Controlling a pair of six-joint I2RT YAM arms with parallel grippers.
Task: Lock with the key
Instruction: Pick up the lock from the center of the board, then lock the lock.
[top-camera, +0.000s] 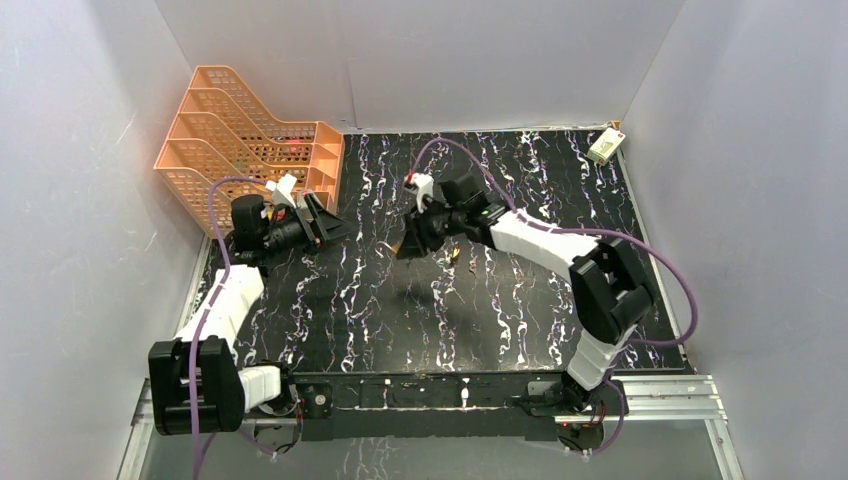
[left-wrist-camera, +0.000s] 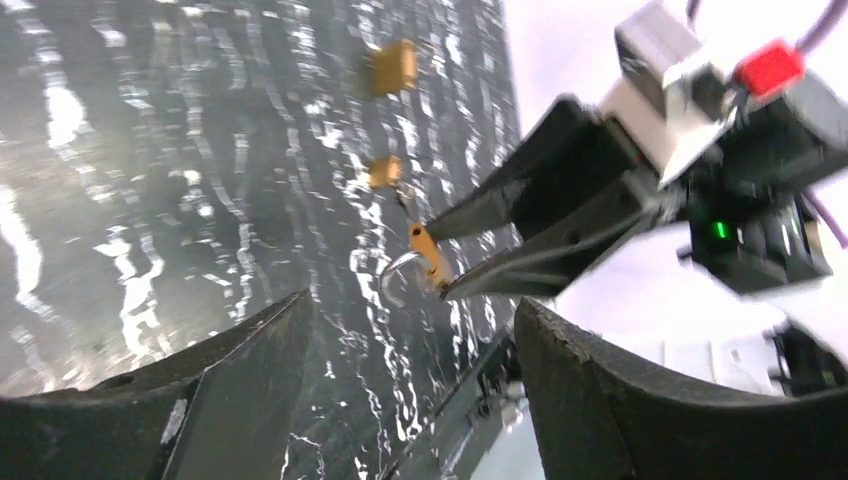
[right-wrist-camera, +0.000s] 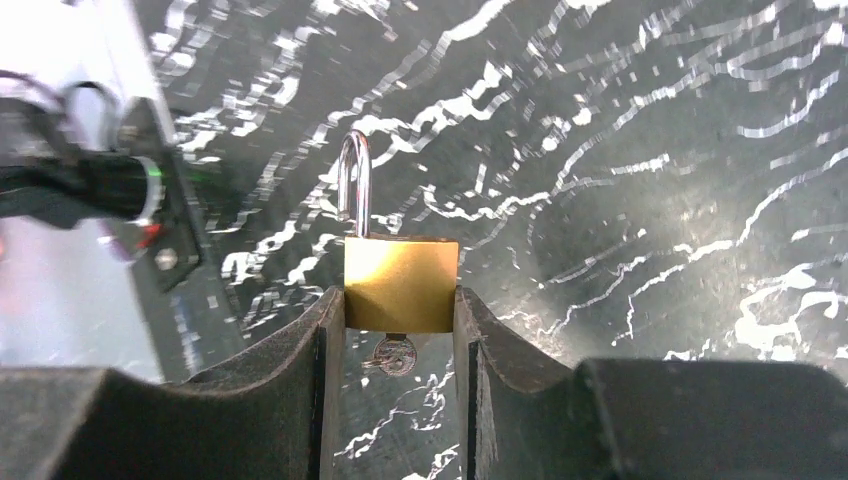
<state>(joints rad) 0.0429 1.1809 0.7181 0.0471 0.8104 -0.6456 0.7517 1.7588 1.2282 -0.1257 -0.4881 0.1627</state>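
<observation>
A brass padlock (right-wrist-camera: 400, 280) is clamped by its sides between the fingers of my right gripper (right-wrist-camera: 400, 305), which is shut on it. Its steel shackle (right-wrist-camera: 352, 185) stands raised and open. A key (right-wrist-camera: 393, 355) sticks out of the lock's underside, between the fingers. In the top view the right gripper (top-camera: 408, 243) hangs over the middle of the black marbled table (top-camera: 500, 310). The left wrist view shows the padlock (left-wrist-camera: 428, 252) ahead, held off the table. My left gripper (top-camera: 330, 222) is open with nothing between its fingers and points at the lock from the left.
An orange stacked tray rack (top-camera: 250, 140) stands at the back left, close behind the left gripper. A small white box (top-camera: 605, 147) lies at the back right corner. A small brass piece (top-camera: 455, 258) lies on the table by the right gripper. White walls enclose three sides.
</observation>
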